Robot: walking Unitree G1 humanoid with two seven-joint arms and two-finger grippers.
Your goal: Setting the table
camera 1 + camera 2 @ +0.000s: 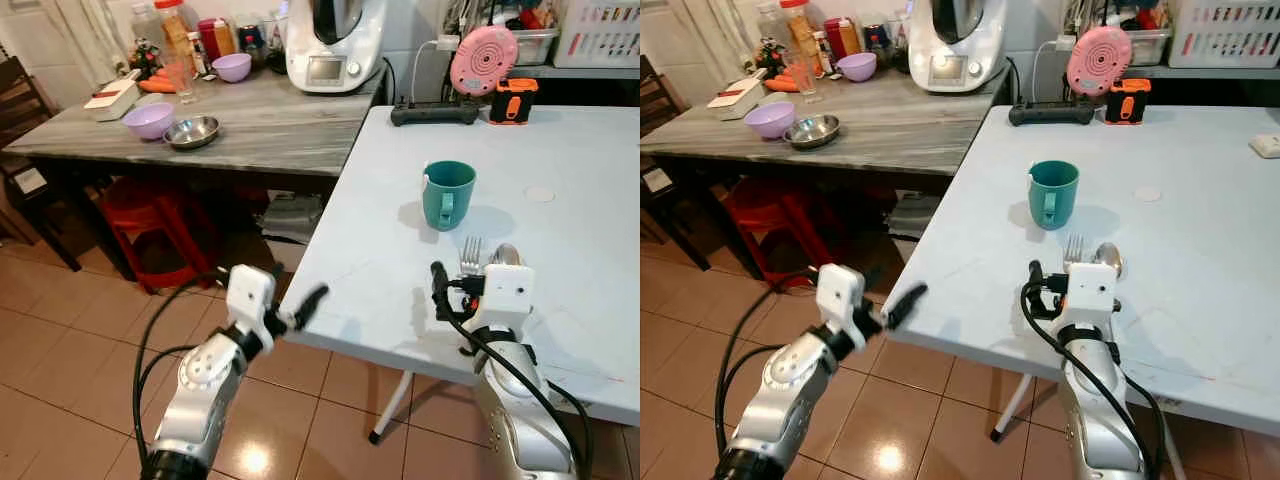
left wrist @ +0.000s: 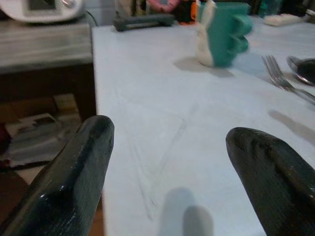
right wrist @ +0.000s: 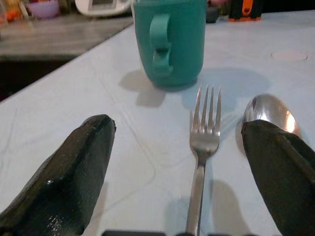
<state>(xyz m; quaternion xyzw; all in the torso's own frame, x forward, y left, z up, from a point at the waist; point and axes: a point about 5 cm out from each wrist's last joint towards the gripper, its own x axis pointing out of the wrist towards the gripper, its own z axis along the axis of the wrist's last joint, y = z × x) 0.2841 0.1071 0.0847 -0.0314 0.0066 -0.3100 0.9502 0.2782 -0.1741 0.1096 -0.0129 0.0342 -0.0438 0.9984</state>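
Lying side by side on the pale table [image 1: 560, 150], a fork [image 3: 203, 142] and a spoon [image 3: 269, 114] sit just in front of the right gripper [image 3: 194, 172], whose fingers are spread wide w/ the fork between them and the spoon bowl by one fingertip; neither utensil is gripped. Just beyond the fork tines stands a teal mug [image 1: 448, 194], upright, handle toward the robot. Left gripper [image 2: 184, 167] hovers at the table's near-left edge, fingers apart, holding nothing, bare tabletop ahead of it. Further back on the table: a black power strip [image 1: 434, 113], an orange-and-black device [image 1: 513, 100] and a pink round gadget [image 1: 483, 60], all well apart from the mug. To the left, a grey marble counter [image 1: 260, 130] butts against the table, carrying a purple bowl [image 1: 148, 120], a steel bowl [image 1: 192, 131] touching or just beside it, a white kitchen machine [image 1: 335, 45] and jars at the back. Red stools [image 1: 150, 225] under the counter; tiled floor [image 1: 60, 330] below.
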